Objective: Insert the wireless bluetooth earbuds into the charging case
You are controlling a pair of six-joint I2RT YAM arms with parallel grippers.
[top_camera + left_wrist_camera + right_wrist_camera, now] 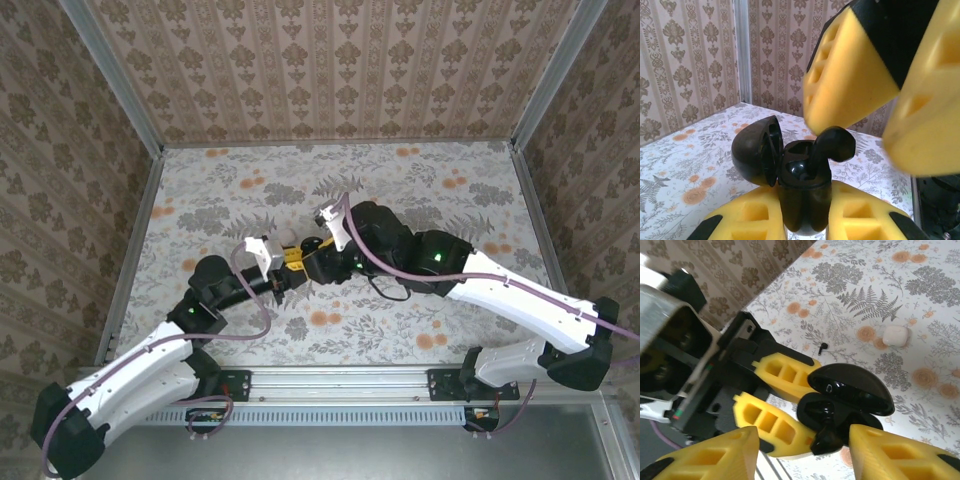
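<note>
The charging case (805,192) is glossy black, not white, and its lid (756,150) stands swung open. My left gripper (805,222) is shut on the case body, one yellow finger (742,220) on each side. A black earbud (832,145) stands with its stem in one slot and its head sticking out. My right gripper (805,440) is open just above it, with fingers (890,452) on either side of the earbud (832,437) and a gap to each. Another small black earbud (822,346) lies on the table beyond. Both grippers meet mid-table: the left gripper (283,268) and the right gripper (312,262).
A small white rounded box (895,335) sits on the floral tablecloth (920,285) just beyond the grippers. Patterned walls (330,70) close the table at the back and sides, with metal rails (135,240) along the edges.
</note>
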